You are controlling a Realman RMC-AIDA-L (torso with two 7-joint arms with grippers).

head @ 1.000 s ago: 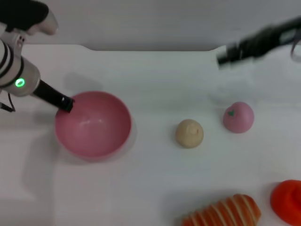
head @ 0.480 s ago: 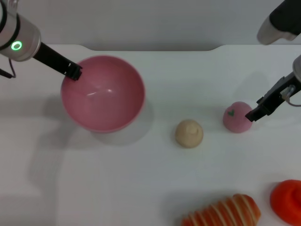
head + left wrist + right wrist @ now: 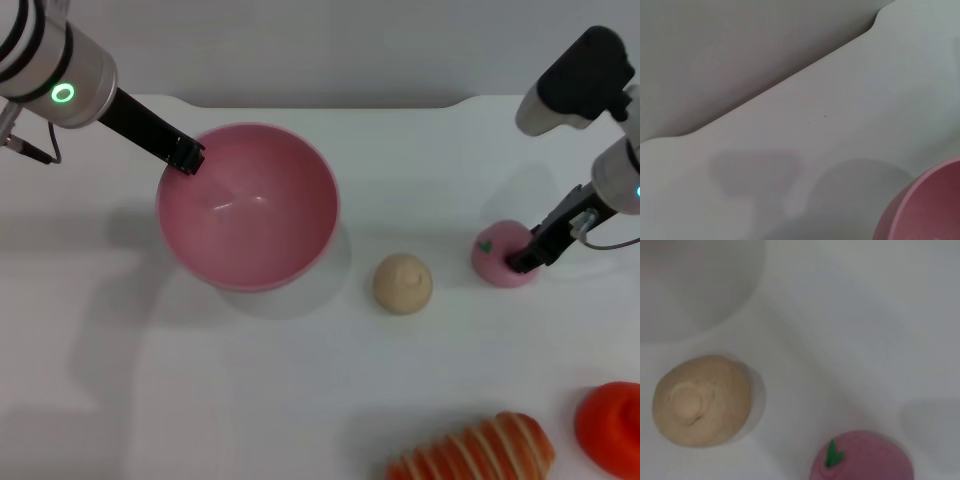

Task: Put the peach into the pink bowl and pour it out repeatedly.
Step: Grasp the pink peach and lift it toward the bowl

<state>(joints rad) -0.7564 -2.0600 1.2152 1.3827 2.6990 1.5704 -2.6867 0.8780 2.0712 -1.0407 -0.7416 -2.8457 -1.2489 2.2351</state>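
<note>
The pink bowl (image 3: 250, 210) hangs above the white table, left of centre, with nothing inside it. My left gripper (image 3: 187, 158) is shut on its far-left rim; the left wrist view shows only a slice of the bowl (image 3: 925, 210). At the right, the small pink peach (image 3: 492, 255) rests on the table with its green stem mark up. My right gripper (image 3: 522, 260) is down against the peach's right side. In the right wrist view the peach (image 3: 862, 460) shows at the picture's edge.
A beige ball with a nub (image 3: 403, 283) lies on the table between bowl and peach, also in the right wrist view (image 3: 702, 400). An orange striped toy (image 3: 480, 450) and a red-orange object (image 3: 612, 425) sit at the front right. The table's far edge (image 3: 320, 100) runs behind.
The left gripper has lifted the bowl and carried it right and farther back. The right arm came down from the far right to the peach, which shifted slightly left.
</note>
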